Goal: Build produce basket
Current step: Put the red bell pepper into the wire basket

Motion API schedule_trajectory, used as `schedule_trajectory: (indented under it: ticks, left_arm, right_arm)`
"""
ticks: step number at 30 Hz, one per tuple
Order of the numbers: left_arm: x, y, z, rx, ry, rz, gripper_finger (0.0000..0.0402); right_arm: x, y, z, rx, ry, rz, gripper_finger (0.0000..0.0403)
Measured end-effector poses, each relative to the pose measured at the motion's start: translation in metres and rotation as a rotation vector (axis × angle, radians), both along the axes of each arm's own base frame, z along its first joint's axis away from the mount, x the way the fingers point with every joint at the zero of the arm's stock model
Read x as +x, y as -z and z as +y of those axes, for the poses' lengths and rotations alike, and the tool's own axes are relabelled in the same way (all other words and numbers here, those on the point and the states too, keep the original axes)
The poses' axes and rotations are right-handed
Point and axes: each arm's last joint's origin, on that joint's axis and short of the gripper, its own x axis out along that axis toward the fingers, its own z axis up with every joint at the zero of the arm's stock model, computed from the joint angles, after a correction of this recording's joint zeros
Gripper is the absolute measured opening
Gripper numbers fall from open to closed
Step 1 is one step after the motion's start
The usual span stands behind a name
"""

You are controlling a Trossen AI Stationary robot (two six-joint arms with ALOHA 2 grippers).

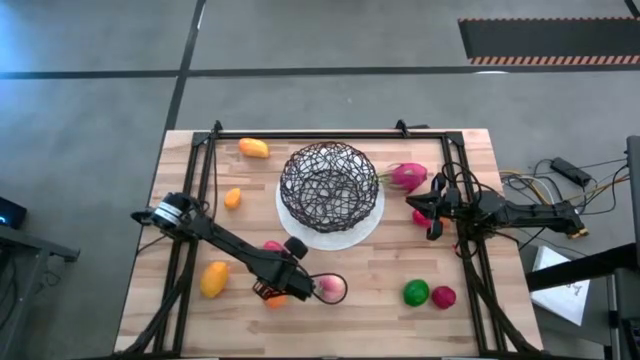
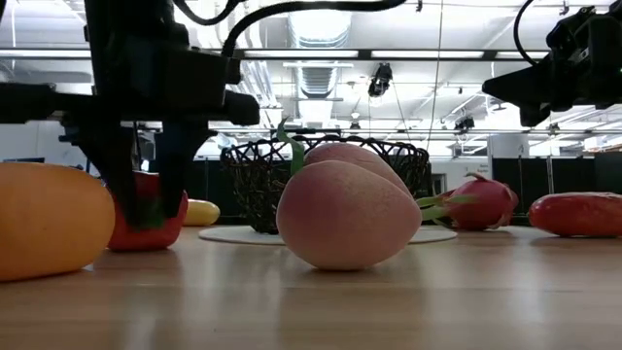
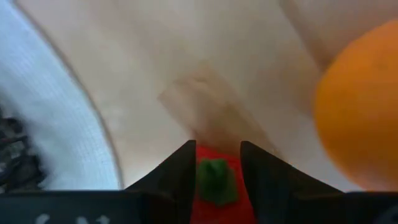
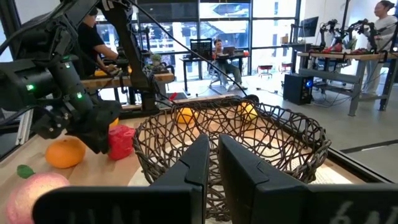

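Note:
The black wire basket stands on a round white plate at the table's middle. My left gripper is near the front, closing on a red pepper with a green stem. An orange and a pink peach lie beside it. My right gripper is shut and empty, raised to the right of the basket, above a red fruit. A pink dragon fruit lies by the basket's right side. My left gripper is closing on the red pepper's two sides with its two fingers, from above, pointing down. The green stem end sits between the fingers. The pepper is on its side, low over the table; whether its underside rests on the wood, I cannot tell.
A yellow fruit lies left of my left arm, and a small orange one and another lie farther back left. A green fruit and a magenta one lie front right. People sit in the room behind the table.

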Motion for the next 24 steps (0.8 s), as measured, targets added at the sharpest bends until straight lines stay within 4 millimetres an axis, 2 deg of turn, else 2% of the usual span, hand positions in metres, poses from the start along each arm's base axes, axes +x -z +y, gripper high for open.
schedule_trajectory:
  ticks: [4, 12, 18, 21, 24]
  left_arm:
    - [0.001, 0.0, 0.001, 0.047, 0.0, -0.023, 0.0091]
    - [0.0, 0.0, 0.002, 0.05, -0.003, -0.023, 0.0013]
    - [0.001, -0.001, 0.001, 0.028, -0.013, -0.02, 0.0011]
    - [0.009, -0.016, -0.004, -0.047, -0.08, -0.069, 0.0011]
    - [0.02, -0.049, -0.009, -0.121, -0.143, -0.193, 0.0011]
  right_arm:
    - [0.0, 0.0, 0.0, 0.0, 0.0, 0.0, 0.0028]
    - [0.0, 0.0, 0.0, 0.0, 0.0, 0.0, 0.0028]
    - [0.0, 0.0, 0.0, 0.0, 0.0, 0.0, 0.0028]
    - [0.0, 0.0, 0.0, 0.0, 0.0, 0.0, 0.0028]
    - [0.0, 0.0, 0.0, 0.0, 0.0, 0.0, 0.0028]
